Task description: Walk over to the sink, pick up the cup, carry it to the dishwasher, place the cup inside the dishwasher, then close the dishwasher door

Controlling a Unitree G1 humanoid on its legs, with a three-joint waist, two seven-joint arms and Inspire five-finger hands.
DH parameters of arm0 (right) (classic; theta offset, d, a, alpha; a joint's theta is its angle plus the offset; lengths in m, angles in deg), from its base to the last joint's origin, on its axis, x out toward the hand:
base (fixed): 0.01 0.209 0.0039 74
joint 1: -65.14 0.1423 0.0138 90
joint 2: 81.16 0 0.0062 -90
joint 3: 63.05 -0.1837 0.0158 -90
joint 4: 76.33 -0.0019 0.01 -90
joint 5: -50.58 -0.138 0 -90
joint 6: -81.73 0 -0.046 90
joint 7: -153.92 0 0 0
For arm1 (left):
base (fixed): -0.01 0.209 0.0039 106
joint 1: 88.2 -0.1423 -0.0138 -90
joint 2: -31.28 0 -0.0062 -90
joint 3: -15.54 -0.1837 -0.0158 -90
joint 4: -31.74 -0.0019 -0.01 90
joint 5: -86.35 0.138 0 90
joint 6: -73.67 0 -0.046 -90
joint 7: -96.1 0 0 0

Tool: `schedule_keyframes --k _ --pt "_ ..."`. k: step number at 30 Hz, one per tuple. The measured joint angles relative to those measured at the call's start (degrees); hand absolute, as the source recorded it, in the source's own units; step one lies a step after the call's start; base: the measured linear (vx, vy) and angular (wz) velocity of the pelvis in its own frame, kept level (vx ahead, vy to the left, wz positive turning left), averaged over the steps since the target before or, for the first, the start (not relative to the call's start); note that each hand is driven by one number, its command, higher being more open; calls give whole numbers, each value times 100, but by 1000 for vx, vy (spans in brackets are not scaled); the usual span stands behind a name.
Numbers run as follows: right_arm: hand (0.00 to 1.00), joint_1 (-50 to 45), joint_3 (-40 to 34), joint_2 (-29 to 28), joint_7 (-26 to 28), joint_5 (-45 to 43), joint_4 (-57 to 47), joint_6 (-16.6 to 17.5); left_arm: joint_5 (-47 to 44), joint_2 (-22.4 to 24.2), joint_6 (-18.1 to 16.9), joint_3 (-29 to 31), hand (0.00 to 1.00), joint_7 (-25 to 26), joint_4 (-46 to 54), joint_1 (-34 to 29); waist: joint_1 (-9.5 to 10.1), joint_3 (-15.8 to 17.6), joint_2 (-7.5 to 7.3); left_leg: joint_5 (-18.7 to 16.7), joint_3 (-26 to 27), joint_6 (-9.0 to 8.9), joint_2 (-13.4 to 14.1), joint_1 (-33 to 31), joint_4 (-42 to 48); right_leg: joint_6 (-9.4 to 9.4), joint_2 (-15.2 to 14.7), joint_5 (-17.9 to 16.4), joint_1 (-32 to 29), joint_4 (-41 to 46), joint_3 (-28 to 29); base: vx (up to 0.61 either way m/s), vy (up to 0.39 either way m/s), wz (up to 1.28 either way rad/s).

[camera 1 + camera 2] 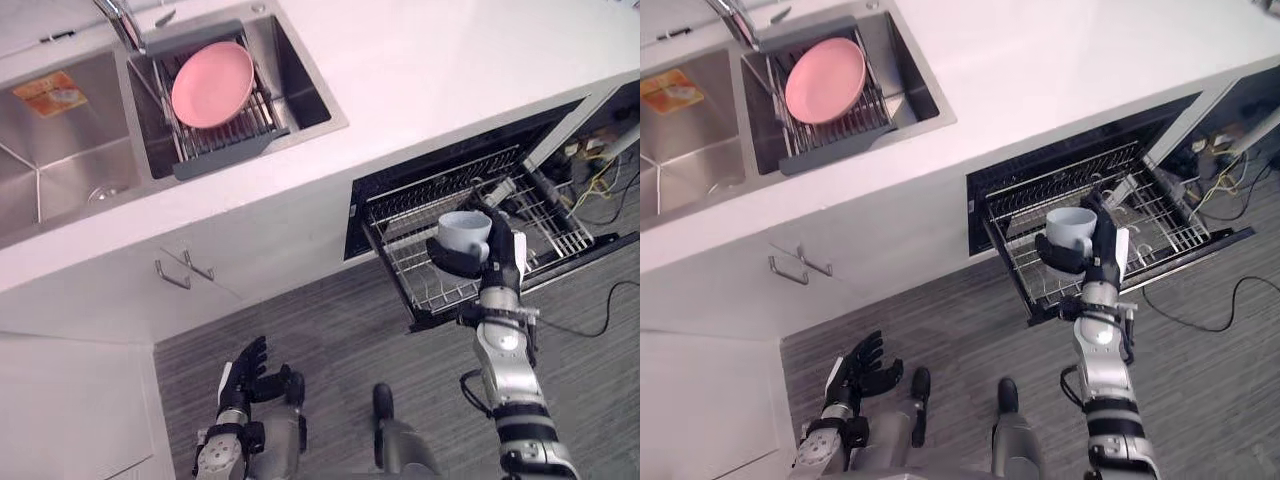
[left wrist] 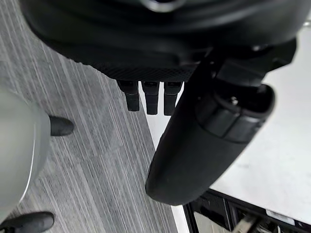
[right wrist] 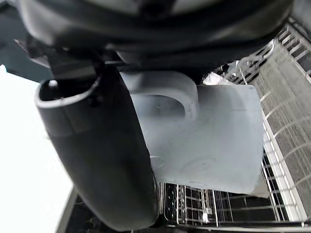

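Pale grey, the cup sat clasped in the curled fingers of the right robot hand just above the pulled-out dishwasher rack, so the fetching looked done, with setting it down and closing up left to do.

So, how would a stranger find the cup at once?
Find the white counter; below it a wire dishwasher rack is pulled out. Over that rack, the right hand holds the cup. It is pale grey with a handle, unlike the pink plate at the sink.
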Motion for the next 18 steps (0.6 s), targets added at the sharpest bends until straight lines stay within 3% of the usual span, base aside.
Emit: schedule_keyframes --k 11,17,18 --pt "30 1042 63 359 -219 168 936 -279 -171 122 -154 -77 90 161 -37 273 109 378 179 18 39 -4 -22 -193 -14 12 -56 19 -227 -7 33 15 -3 -1" --pt "30 1371 115 376 -369 673 1358 -391 -171 129 -257 -173 90 264 -34 430 113 467 180 211 14 -21 -36 -250 -285 1 -60 46 -397 -6 18 -7 -16 2" --pt "90 1392 119 375 -369 673 1428 -404 -171 130 -259 -185 90 270 -32 444 113 467 179 227 3 -25 -37 -248 -313 0 -60 47 -401 -7 9 -5 -31 8"
